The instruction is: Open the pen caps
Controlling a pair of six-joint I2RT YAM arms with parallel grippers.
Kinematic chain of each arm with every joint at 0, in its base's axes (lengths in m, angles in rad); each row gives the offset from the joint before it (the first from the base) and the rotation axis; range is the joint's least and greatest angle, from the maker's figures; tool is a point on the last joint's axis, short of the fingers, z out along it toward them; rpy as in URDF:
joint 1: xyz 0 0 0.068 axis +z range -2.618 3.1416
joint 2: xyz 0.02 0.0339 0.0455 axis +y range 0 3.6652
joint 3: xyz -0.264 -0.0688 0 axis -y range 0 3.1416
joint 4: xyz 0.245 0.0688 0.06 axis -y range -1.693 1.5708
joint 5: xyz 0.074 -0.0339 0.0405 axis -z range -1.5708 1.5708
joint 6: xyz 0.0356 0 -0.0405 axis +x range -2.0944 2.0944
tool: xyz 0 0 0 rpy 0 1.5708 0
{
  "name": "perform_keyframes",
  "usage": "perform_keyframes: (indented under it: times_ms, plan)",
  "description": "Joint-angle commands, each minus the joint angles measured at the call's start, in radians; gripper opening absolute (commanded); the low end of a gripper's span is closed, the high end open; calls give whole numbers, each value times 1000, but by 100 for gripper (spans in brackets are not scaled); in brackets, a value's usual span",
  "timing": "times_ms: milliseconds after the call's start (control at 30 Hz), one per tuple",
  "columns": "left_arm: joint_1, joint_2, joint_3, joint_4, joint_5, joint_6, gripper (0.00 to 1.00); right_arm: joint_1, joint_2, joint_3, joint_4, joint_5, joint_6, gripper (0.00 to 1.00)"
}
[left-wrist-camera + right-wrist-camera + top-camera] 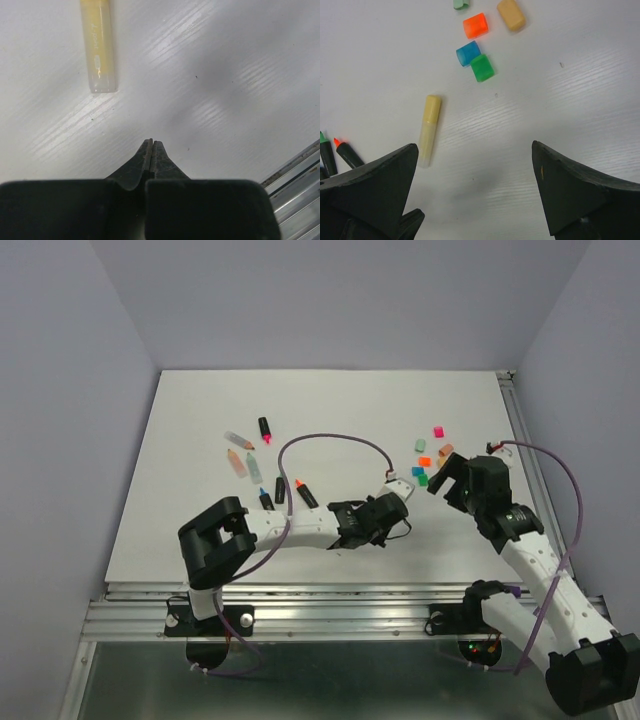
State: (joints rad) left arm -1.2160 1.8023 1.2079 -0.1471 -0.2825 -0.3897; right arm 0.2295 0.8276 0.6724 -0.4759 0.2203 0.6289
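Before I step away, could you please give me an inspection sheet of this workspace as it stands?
Surface: white table, a few tiny specks.
Job's things: loose pen caps clustered at right; yellow highlighter seemingly capped.
Clutter: uncapped pens lying at left.
Hands: left hand shut, empty; right hand open, empty.
Cables: purple cables, one loop on each side.
Surroundings: grey walls; metal rail at near edge.

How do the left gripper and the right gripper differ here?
The left gripper is shut tight; the right gripper is wide open. The left gripper's camera sees the yellow pen but no caps; the right gripper's also sees loose pen caps. Both hold nothing.
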Motion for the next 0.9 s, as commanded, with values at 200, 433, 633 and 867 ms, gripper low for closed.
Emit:
perform_keyframes:
  times_ms: [200,433,633,867]
  plan:
    - [1,-133,-70,121,-23,3,34,2,31,16,-27,-7,60,100]
    - [97,-42,19,141,-31,93,98,2,31,23,-43,-24,58,100]
    - [170,90,134,141,23,169,98,2,16,36,-53,-4,52,100]
    - [245,184,185,178,150,236,94,2,19,47,-53,1,38,100]
